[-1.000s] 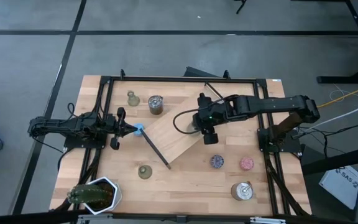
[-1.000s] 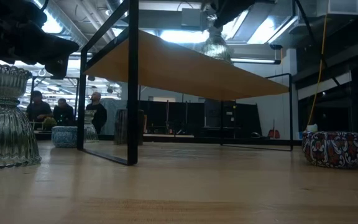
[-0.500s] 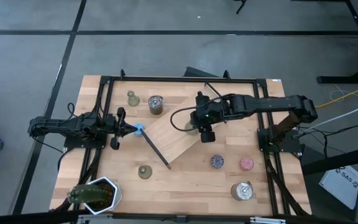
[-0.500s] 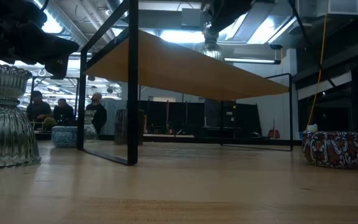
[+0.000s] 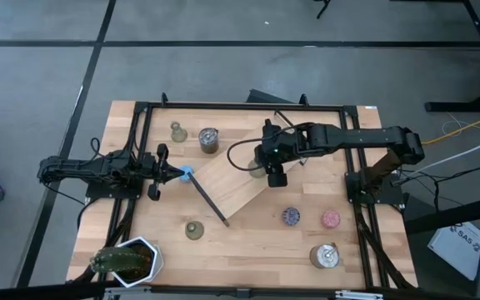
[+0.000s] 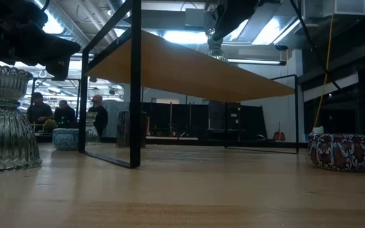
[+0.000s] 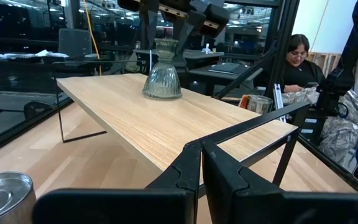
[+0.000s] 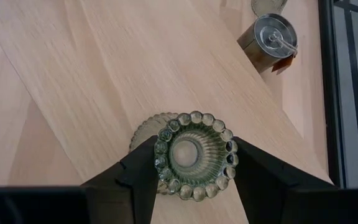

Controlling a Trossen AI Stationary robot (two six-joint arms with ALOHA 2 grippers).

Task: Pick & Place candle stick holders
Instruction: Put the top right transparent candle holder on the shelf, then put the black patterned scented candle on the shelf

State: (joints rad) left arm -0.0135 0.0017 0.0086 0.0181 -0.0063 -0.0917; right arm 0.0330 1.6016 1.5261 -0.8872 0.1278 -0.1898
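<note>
Three candle stick holders (image 5: 177, 131) (image 5: 193, 229) (image 5: 259, 169), two tins (image 5: 208, 139) (image 5: 325, 255), three pucks (image 5: 290, 217) (image 5: 331, 218) (image 5: 186, 172).

We see a ribbed glass candle stick holder (image 7: 161, 79) standing upright on a raised wooden shelf (image 7: 185, 124), upper centre of the frame. The right gripper (image 7: 166, 25) closes on its neck from above. A silver tin (image 7: 5, 196) sits lower left. A seated person (image 7: 298, 65) shows upper right.

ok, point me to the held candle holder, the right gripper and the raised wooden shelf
held candle holder (image 8: 194, 154): right wrist view, beaded top rim.
right gripper (image 8: 191, 171): right wrist view, midway between fingertips.
raised wooden shelf (image 7: 185, 127): left wrist view, bare top surface.
</note>
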